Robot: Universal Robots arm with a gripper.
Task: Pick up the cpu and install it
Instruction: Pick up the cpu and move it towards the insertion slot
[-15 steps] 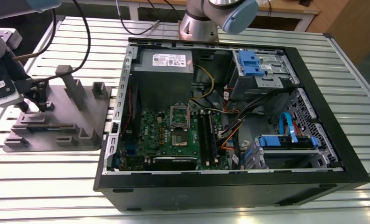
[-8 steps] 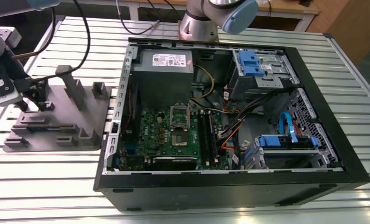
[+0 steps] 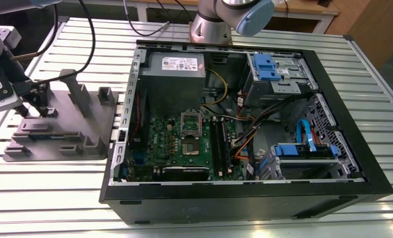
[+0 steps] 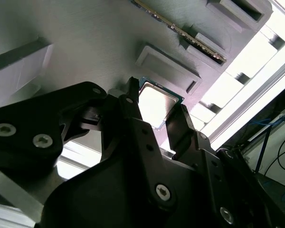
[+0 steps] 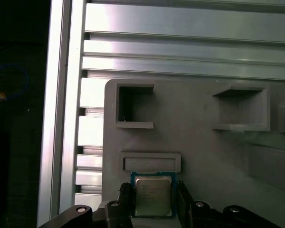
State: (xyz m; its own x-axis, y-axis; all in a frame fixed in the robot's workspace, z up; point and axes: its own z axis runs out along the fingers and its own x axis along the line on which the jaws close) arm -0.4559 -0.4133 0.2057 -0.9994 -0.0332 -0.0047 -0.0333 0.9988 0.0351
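Down low over fixture (image 3: pixel 57 126), fingers (image 5: pixel 125 195) gripping cpu (image 5: pixel 153 195) edges.

Silver-grey arm (image 3: pixel 213 25) w/ pale blue joint cap. Wrist end pale grey, black cables (image 3: pixel 93 39) looping off it. Gripper (image 4: pixel 156 102) matte black throughout: angular linkage plates, slim jaws, silver socket-head screws (image 4: pixel 162 192) at pivots. Same black links + screw heads in first wrist view.

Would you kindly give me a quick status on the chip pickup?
Gripper at grey tray. Fingers clamped on chip sides. No obstruction seen.
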